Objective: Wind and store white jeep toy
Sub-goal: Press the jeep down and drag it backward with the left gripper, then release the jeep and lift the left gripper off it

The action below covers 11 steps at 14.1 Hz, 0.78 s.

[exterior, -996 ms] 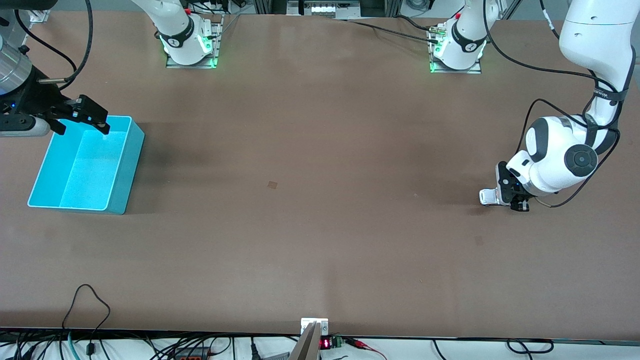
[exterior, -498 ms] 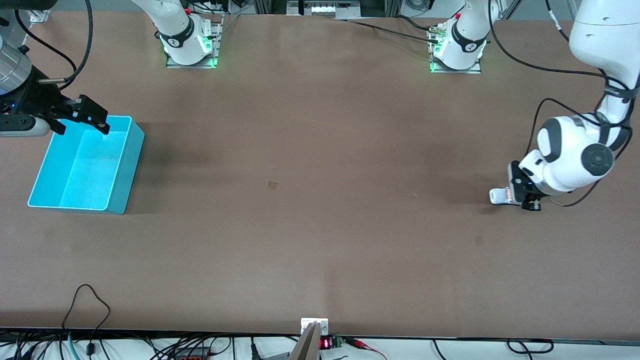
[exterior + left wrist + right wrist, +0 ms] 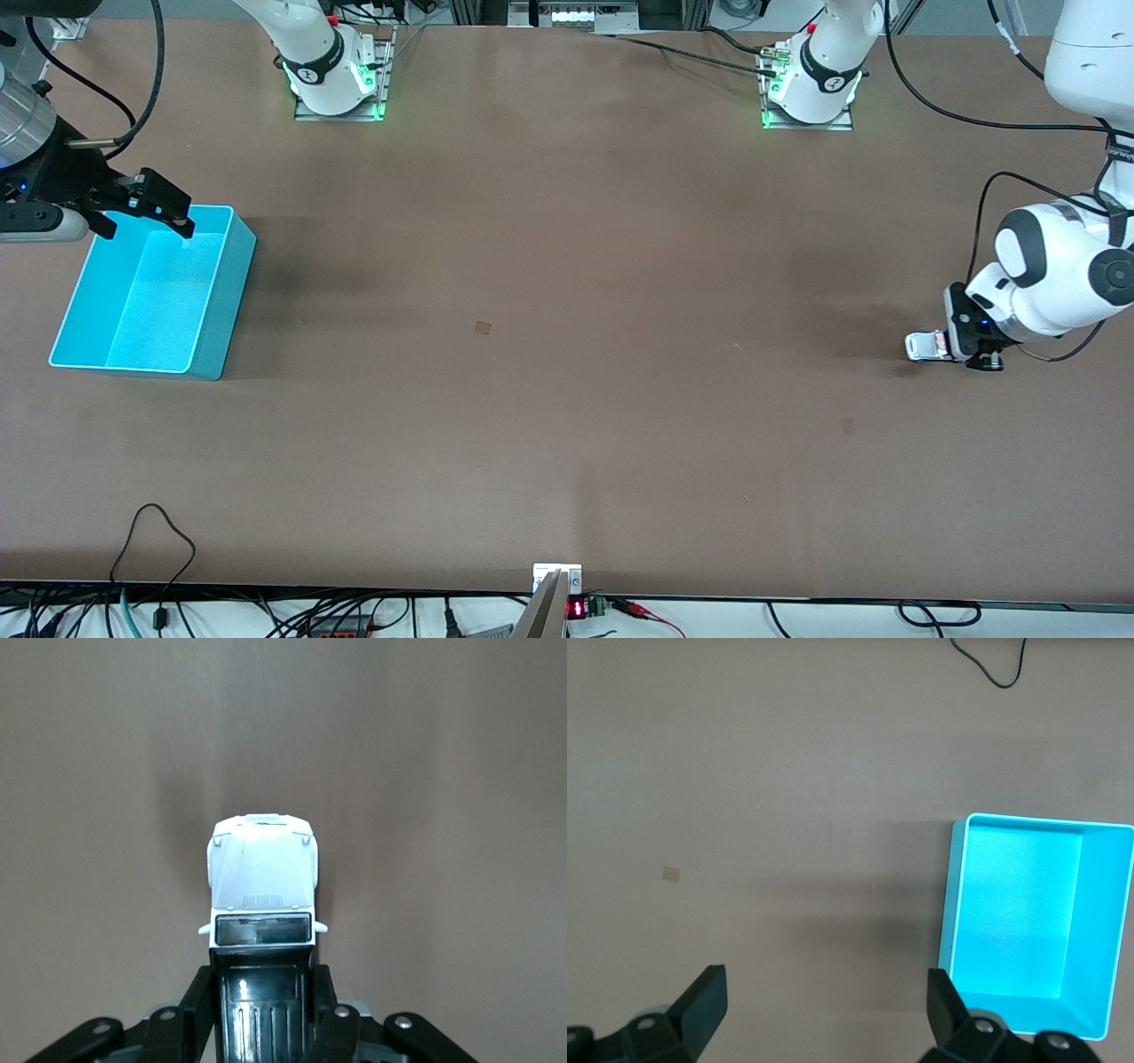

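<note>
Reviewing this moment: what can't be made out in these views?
- White jeep toy wheels: left wrist view, hidden under its body; whether they touch the table is unclear.
- Jeep's rear: covered by the left pincer.
- Right arm: front view, cut off at the edge beside the turquoise bin.

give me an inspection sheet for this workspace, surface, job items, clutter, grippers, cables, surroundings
Surface: brown matte table, a small tan patch near its middle.
Job's things: small boxy white jeep toy with black ribbed roof, down at the table at the left arm's end; open turquoise plastic bin, nothing in it, at the right arm's end.
Clutter: nothing seen.
Grippers: left gripper shut on the jeep's rear; right gripper open over the bin's rim, waiting.
Cables: black cable loop on the table's edge nearest the front camera.
Surroundings: green-lit arm bases.
</note>
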Tool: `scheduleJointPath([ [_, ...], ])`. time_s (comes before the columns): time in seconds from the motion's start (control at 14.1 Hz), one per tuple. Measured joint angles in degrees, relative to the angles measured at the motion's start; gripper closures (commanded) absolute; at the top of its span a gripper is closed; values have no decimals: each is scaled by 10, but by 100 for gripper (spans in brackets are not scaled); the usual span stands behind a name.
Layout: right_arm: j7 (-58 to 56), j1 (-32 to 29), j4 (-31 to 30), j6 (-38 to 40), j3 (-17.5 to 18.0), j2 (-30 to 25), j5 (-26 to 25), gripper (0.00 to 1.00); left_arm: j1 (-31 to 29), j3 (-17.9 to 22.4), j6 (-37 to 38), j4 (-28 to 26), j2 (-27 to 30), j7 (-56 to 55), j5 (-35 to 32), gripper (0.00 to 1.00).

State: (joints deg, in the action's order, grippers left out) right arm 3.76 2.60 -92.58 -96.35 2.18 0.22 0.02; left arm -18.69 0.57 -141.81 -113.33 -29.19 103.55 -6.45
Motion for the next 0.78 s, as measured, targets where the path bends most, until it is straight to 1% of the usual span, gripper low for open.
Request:
scheduleJointPath([
  [0.36,0,0,0,0,0,0,0,0,-51,0,1,33,-21,77,0,74],
  [0.64,0,0,0,0,0,0,0,0,-65,-1,1,45,-28,106,0,73],
  [0.71,0,0,0,0,0,0,0,0,-66,-1,1,46,-29,107,0,61],
  [0.78,0,0,0,0,0,0,0,0,-66,-1,1,46,-29,107,0,1],
])
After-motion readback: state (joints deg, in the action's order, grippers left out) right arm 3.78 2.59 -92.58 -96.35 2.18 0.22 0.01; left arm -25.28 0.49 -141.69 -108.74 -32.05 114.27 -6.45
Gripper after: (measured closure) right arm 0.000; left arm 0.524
